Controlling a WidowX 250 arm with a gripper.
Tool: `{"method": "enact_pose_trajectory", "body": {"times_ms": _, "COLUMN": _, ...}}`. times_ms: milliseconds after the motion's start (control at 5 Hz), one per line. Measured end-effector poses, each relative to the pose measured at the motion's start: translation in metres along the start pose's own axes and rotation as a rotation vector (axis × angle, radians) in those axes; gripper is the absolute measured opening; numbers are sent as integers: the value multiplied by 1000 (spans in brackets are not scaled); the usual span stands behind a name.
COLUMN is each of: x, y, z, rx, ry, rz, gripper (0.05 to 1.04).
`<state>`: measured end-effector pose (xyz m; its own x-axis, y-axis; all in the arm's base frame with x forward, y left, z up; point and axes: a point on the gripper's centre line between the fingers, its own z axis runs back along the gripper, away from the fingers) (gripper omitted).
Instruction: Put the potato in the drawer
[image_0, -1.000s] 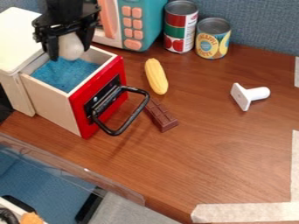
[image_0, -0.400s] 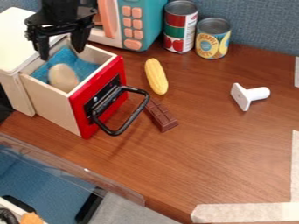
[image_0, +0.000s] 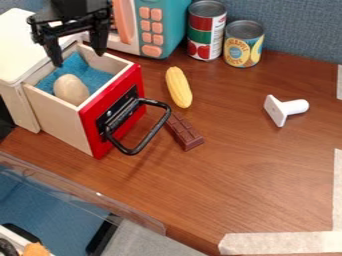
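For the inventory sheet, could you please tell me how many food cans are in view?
2: one can beside the toy microwave, the other just right of it.

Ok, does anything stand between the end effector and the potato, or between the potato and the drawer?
Nothing visible does. The open end effector hangs over the drawer with no object between it and the potato, which already lies inside, on the blue cloth.

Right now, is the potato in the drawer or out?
In: the potato lies inside the drawer, on blue lining, apart from the open gripper.
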<state>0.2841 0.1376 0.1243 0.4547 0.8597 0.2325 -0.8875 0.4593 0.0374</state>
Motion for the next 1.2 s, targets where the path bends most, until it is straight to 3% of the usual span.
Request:
{"method": "enact_pose_trajectory", "body": {"times_ms": 200, "x": -7, "y": -11, "z": 16, "rx": -105, "ry": 18, "rz": -44, "gripper": 999}}
{"method": "enact_pose_trajectory", "body": {"times_ms": 400, "x": -28, "y": -32, "z": 32, "rx": -177, "ry": 7, "rz": -154, "gripper": 999}}
{"method": "enact_pose_trajectory", "body": {"times_ms": 600, "x": -48, "y": -50, "z": 33, "rx": -219, "ry": 16, "rz": -251, "gripper": 999}}
{"method": "enact_pose_trajectory", "body": {"times_ms": 800, "x": -67, "y": -69, "z": 30, "rx": -240, "ry": 22, "rz": -332, "gripper": 999}}
{"method": "enact_pose_trajectory", "body": {"times_ms": 1000, "x": -92, "y": -88, "z": 15, "rx": -221, "ry": 53, "rz": -420, "gripper": 999}}
{"method": "enact_pose_trajectory", "body": {"times_ms": 1200, "x": -106, "y": -97, "z": 10, "rx": -183, "ry": 29, "rz": -478, "gripper": 999}}
